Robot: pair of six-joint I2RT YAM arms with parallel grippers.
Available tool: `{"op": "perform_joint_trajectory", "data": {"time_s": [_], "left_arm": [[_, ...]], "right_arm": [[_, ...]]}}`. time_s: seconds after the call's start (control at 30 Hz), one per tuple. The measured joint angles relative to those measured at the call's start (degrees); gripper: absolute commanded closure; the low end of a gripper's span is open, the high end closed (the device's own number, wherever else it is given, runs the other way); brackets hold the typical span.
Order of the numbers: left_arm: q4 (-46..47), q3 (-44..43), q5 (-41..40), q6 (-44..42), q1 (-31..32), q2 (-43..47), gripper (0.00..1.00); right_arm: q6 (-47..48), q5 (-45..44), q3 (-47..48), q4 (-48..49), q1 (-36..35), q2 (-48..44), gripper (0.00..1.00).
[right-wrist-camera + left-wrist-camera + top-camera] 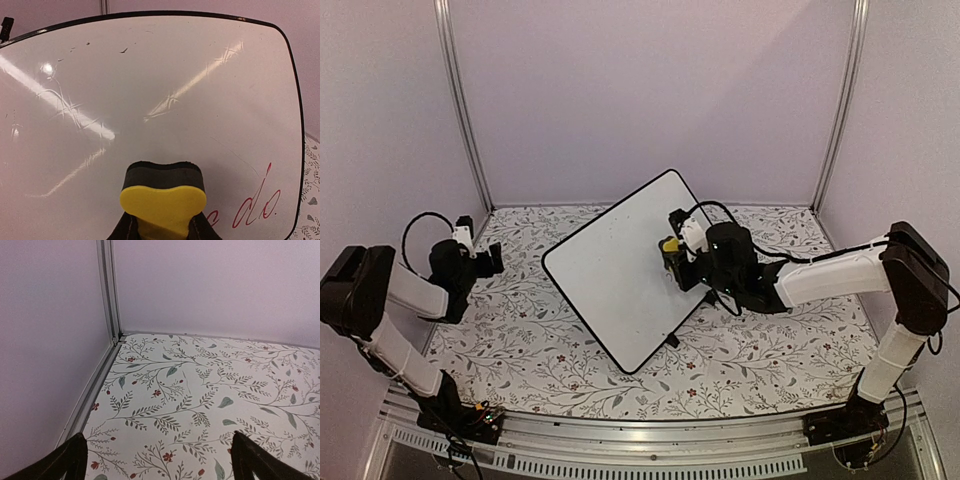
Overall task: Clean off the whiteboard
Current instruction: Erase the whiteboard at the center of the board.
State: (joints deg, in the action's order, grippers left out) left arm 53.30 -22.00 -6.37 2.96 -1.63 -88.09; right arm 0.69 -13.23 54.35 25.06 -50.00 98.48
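- Glossy, round-cornered, black-framed whiteboard (165, 90) on a floral bench (740, 360).
- Right gripper (164, 231) is clamped on a yellow eraser (162, 197) with a dark felt pad; left gripper (157, 460) gapes wide.
- Red writing (257, 202) is partly cut off.

Your left arm (410, 295) is folded back well left of the whiteboard (620, 270), elbow bent sharply. The left gripper (490, 258) (157, 450) has its fingers (70, 457) spread wide with nothing between them. Your right arm (830, 275) reaches in from the whiteboard's right side, forearm stretched leftward and wrist over its right edge. The right gripper (670, 250) (165, 227) is clamped on the eraser (162, 192), felt side facing the whiteboard.
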Motion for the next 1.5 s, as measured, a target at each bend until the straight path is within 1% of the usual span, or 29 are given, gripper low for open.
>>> {"op": "perform_joint_trajectory", "data": {"time_s": [0.1,0.37,0.43,0.5,0.63,0.7,0.93,1.13,1.33,1.5], "left_arm": [[1.05,-0.55,-0.09,0.00,0.02,-0.17,0.00],[-1.05,-5.42,-2.27,-0.42,0.81,-2.36,0.00],[-0.28,-4.63,-2.67,-0.42,0.83,-2.27,0.00],[2.05,-2.01,-3.06,-0.39,0.83,-1.51,0.00],[14.40,8.55,-4.98,0.15,0.83,-0.59,0.00],[15.91,10.73,-6.10,0.31,0.85,-0.76,0.00],[20.35,9.46,-7.45,0.26,0.98,-1.18,0.00],[21.16,9.46,-7.69,0.26,0.98,-1.18,0.00],[21.40,9.46,-7.87,0.26,0.98,-1.18,0.00],[21.44,9.46,-7.89,0.26,0.98,-1.18,0.00]], "right_arm": [[-0.02,0.28,0.00,0.37,0.02,0.66,1.00],[-0.02,0.35,-0.02,1.99,0.22,4.07,1.00],[-0.07,0.37,-0.02,2.38,0.28,4.57,1.00],[-0.63,0.50,-0.02,2.73,0.28,4.66,1.00],[-1.55,0.52,-0.02,3.39,0.31,5.05,1.00],[-2.01,0.55,-0.15,4.09,0.31,5.35,1.00],[-3.82,0.52,-2.78,7.45,0.31,5.53,1.00],[-5.09,0.44,-5.95,8.85,0.31,5.09,1.00],[-5.77,-0.17,-7.39,7.85,0.31,4.28,1.00],[-5.42,-0.50,-6.67,3.37,0.31,3.02,1.00]]}}
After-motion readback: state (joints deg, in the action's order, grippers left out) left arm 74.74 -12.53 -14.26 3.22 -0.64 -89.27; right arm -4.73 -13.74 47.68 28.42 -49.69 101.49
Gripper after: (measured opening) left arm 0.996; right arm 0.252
